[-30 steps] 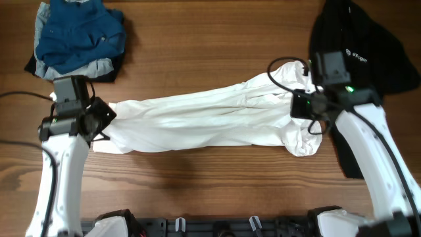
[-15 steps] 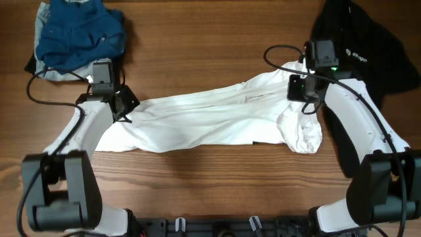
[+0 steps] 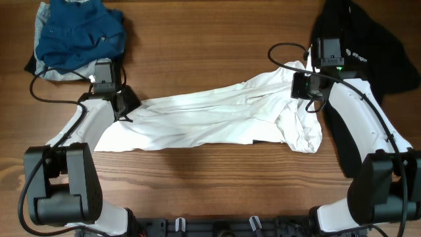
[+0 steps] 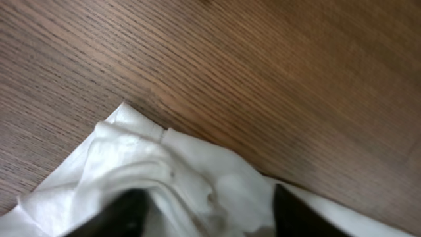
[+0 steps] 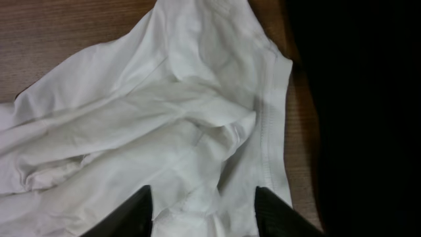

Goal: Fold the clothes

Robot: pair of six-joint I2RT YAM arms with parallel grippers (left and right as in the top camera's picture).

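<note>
Overhead, the wooden desk [image 3: 217,191] carries a white garment [image 3: 210,118] stretched in a long band across its middle, crumpled at the right end. A black garment [image 3: 375,46] lies at the far right, partly under the right arm, and a blue pile [image 3: 79,33] sits in the far left corner. The step in hand looks like spreading the white garment flat before any fold. To do it well, both ends should be drawn apart evenly and low over the wood, so the twisted middle opens and the bunched right end is not dragged onto the black cloth. Both arms reach forward with elbows bent outward, wrists angled in toward the band. The left claw [image 3: 125,108] is open over the bunched left corner, with cloth gathered between its fingers in the left wrist view. The right claw [image 3: 304,89] is open over the hemmed right end, where the folds converge between its fingers
</note>
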